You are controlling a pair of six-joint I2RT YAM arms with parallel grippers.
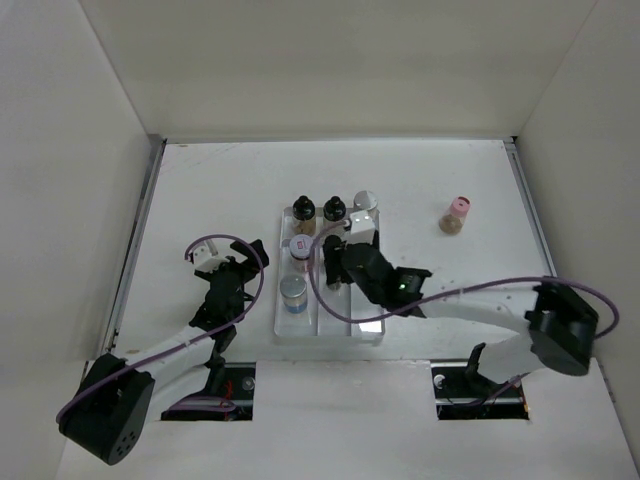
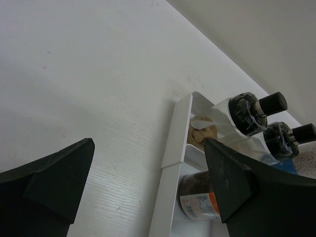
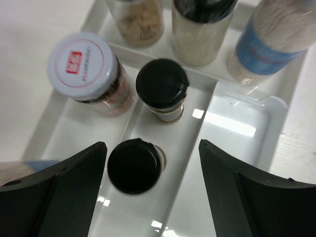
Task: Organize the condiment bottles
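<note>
Several condiment bottles stand in the white divided tray (image 1: 283,322). Two black-capped bottles (image 1: 304,208) (image 1: 335,209) and a silver-capped one (image 1: 365,200) line its far end. A red-and-white-capped jar (image 1: 299,250) and a silver-capped jar (image 1: 292,292) fill the left lane. A pink-capped jar (image 1: 457,213) stands alone on the table to the right. My right gripper (image 3: 152,145) hangs open over the middle lane, above a black-capped bottle (image 3: 134,165) that stands free, close to the left finger. A second black-capped bottle (image 3: 162,84) stands just beyond. My left gripper (image 2: 148,143) is open and empty beside the tray's left wall (image 2: 173,148).
White walls enclose the table on three sides. The tray's right lane (image 3: 237,123) shows bare white floor. In the left wrist view an orange-labelled jar (image 2: 197,197) shows just inside the tray wall. A purple cable loops over each arm.
</note>
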